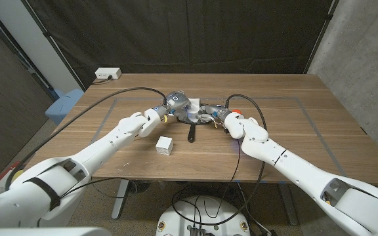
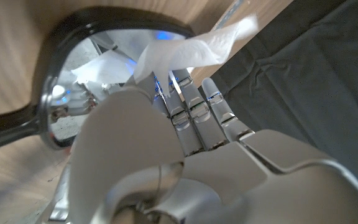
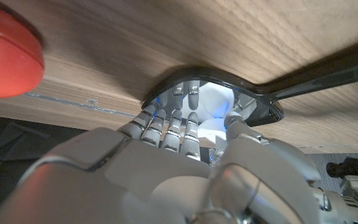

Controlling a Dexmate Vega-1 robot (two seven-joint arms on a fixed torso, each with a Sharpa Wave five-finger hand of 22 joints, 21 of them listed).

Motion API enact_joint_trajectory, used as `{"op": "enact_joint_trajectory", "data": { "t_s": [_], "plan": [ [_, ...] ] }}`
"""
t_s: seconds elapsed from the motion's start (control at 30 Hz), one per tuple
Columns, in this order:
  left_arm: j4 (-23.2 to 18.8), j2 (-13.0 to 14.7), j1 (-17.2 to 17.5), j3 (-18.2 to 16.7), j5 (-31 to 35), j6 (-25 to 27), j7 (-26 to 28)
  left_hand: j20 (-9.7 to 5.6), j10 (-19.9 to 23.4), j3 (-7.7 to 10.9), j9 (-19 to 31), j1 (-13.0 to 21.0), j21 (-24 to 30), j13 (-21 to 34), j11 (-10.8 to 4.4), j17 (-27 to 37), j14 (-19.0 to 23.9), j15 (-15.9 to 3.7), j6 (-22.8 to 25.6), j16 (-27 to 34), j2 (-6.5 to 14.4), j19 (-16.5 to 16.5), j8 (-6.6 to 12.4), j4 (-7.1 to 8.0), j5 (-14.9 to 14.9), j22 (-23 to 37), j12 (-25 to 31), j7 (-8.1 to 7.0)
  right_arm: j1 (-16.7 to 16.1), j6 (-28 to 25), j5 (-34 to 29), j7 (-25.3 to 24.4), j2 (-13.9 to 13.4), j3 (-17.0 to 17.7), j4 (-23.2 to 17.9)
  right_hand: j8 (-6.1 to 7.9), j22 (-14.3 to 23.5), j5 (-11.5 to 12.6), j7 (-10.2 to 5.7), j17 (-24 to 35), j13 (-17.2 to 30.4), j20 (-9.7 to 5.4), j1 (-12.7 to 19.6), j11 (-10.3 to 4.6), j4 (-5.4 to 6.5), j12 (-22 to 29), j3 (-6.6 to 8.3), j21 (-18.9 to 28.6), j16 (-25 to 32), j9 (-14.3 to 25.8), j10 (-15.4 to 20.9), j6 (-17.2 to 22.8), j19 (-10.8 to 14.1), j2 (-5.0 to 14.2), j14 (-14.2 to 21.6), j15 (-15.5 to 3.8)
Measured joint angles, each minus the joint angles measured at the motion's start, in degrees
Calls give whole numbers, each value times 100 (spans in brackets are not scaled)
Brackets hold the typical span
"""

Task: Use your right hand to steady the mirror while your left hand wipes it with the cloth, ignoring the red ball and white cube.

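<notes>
L hand (image 2: 166,155): fingers grasping white cloth (image 2: 191,46), pressed on glass.
Cube: small white cube (image 1: 165,145), well short of L fingers.
Mirror: black-framed hand mirror (image 2: 73,81) under both hands' fingertips, handle twd robot.
R hand (image 3: 166,162): fingers spread on mirror rim, nothing gripped.
Ball: red ball (image 3: 5,59) beside R fingers.

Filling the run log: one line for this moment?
left hand: holds cloth on mirror | right hand: fingers on mirror edge

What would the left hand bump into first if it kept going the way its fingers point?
Probably the mirror: the left hand holds the cloth and its fingers reach over the glass. Whether they already touch it is unclear.
</notes>
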Motion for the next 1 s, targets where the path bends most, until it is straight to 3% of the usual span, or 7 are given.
{"op": "enact_joint_trajectory", "data": {
  "t_s": [0.17,0.2,0.33,0.53,0.73,1.0],
  "plan": [
    [0,0,0,0,126,302,417,0,0,0,1,0,22,20,0,0,0,0,17,0,0,0,-33,0,0,0,-20,-17,4,0,0,0,5,2,8,0,-2,0,0,0,0,0,23,0,0,0,0,0,0,0,0,0,0,-23,0,0],
    [682,-277,-268,255,138,345,487,0,0,0,1,0,22,22,0,0,0,0,17,0,0,0,-36,0,0,0,-20,-17,4,-6,18,-2,6,3,9,0,-3,0,0,0,0,0,23,0,0,0,0,0,0,0,0,0,0,-23,0,0],
    [1057,-401,-436,423,151,499,741,0,0,-1,1,0,22,23,0,-6,31,-32,17,0,0,0,-48,-1,0,0,-32,-17,5,-14,21,-3,7,5,9,0,-5,0,0,0,-1,0,23,0,0,-27,0,0,0,0,0,0,0,-23,0,0],
    [1240,-441,-579,614,59,485,863,2,31,-49,3,0,22,31,31,-15,31,-31,48,-38,0,-1,-91,0,1,-23,-42,14,4,-41,29,0,-4,17,-11,-21,-6,0,0,1,-1,0,23,0,-24,-26,24,0,0,0,0,0,0,-23,0,0],
    [1014,-318,-599,673,-154,161,489,0,31,-49,2,0,22,31,31,-15,31,-31,48,-61,0,-62,-114,0,0,-28,-81,15,-13,-71,34,2,-30,36,-46,-21,-6,0,0,1,0,0,23,4,-24,-26,24,0,0,0,4,0,0,-23,0,0],
    [139,32,-396,456,-661,-455,-502,0,32,-48,-1,0,22,51,32,-15,31,-31,46,-61,0,-62,-135,0,0,-27,-108,17,-18,-55,55,-1,-58,55,-61,-42,-6,0,22,1,0,0,23,4,-24,-22,24,0,0,0,4,-22,0,-23,0,0]
  ]
}}
